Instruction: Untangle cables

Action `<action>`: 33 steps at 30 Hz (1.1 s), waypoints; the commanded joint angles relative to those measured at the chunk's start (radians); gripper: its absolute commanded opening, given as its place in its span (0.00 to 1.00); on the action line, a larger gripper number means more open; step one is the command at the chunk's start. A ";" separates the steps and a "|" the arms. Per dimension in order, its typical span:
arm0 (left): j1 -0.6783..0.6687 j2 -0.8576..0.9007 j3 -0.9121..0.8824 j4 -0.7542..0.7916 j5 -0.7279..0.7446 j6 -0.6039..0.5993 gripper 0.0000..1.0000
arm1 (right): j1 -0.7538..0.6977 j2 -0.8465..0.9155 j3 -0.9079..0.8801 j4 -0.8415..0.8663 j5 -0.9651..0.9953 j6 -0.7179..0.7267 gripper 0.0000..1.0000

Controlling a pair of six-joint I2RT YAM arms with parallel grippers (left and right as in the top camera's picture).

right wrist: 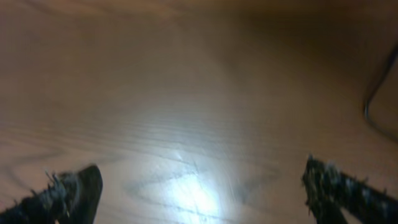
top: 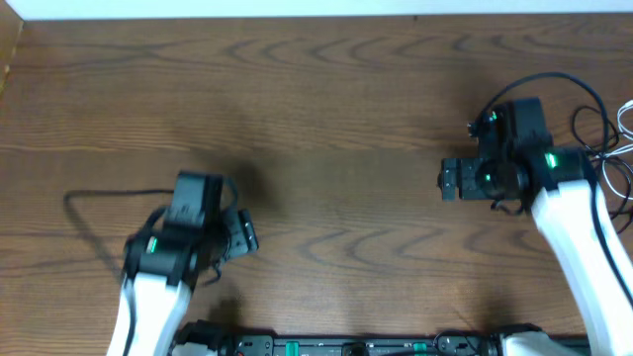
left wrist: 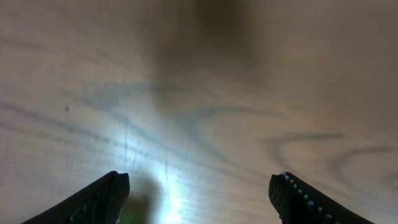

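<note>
My left arm's own thin black wire loops in the air at the left, running from beside my left arm out to a sharp bend and back toward the front. At the far right edge lie a white cable (top: 625,117) and black cords (top: 615,176), partly cut off by the frame. My left gripper (top: 242,235) (left wrist: 200,183) is open over bare wood. My right gripper (top: 450,180) (right wrist: 202,174) is open wide over bare wood. A black cable curve (right wrist: 375,106) shows at the right edge of the right wrist view.
A thin black loop (top: 579,94) arches over the right arm; whether it is the arm's own wire I cannot tell. The table's far edge (top: 316,20) runs along the top. The arm bases (top: 346,346) sit at the front edge.
</note>
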 commanded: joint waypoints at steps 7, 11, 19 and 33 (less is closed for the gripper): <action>0.003 -0.520 -0.045 0.056 -0.048 -0.052 0.99 | 0.061 -0.536 -0.238 0.187 0.003 -0.030 0.99; 0.003 -0.592 -0.045 0.050 -0.048 -0.052 0.99 | 0.061 -0.625 -0.241 0.156 0.003 -0.031 0.99; 0.003 -0.594 -0.045 0.023 -0.048 -0.052 0.99 | 0.061 -0.640 -0.241 0.072 0.003 -0.031 0.99; 0.003 -0.594 -0.045 0.023 -0.048 -0.052 0.99 | 0.061 -0.640 -0.241 -0.098 0.003 -0.031 0.99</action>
